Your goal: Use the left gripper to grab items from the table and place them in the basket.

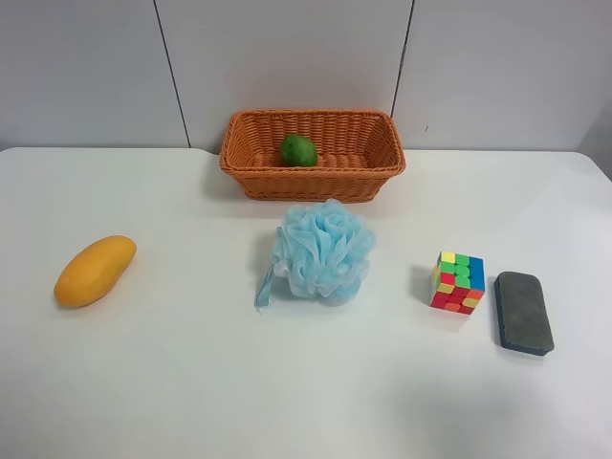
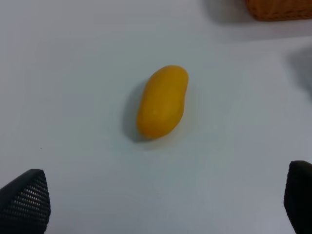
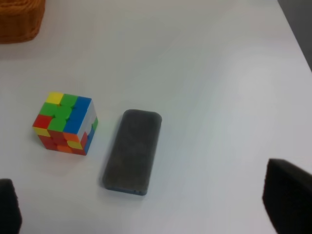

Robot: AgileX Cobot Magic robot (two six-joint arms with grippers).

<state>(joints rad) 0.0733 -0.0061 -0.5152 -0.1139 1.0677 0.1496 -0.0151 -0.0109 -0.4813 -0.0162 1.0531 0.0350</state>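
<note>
Exterior high view: neither arm appears. The basket (image 1: 313, 153) stands at the far centre of the table (image 1: 191, 382) and holds the green fruit (image 1: 297, 150). Four items lie on the tabletop: the mango (image 1: 95, 271) at the left, the bath pouf (image 1: 320, 251) at centre just near of the basket, and the puzzle cube (image 1: 458, 282) and the eraser block (image 1: 523, 312) at the right, close beside each other but apart. The mango's long axis runs diagonally, from near-left to far-right, its far end aimed roughly toward the basket.

Right wrist view: the right gripper (image 3: 146, 207) hangs above the eraser block (image 3: 132, 151), with the puzzle cube (image 3: 64, 123) beside it. Only two dark fingertips (image 3: 287, 197) show at the frame edges, well apart and holding nothing; the jaws stand apart.

Left wrist view: the left gripper (image 2: 161, 202) hangs over the mango (image 2: 162, 101), which lies clear of the fingertips (image 2: 27, 200) and centred between them. The fingers are spread wide and empty. A corner of the basket (image 2: 278, 9) shows at the frame edge beyond the mango.

Judgement: the mango is the item nearest the left gripper. Its long axis lies nearly crosswise to the line joining the fingertips, so a descent with at most slight wrist rotation should close the fingers across its narrow width.
</note>
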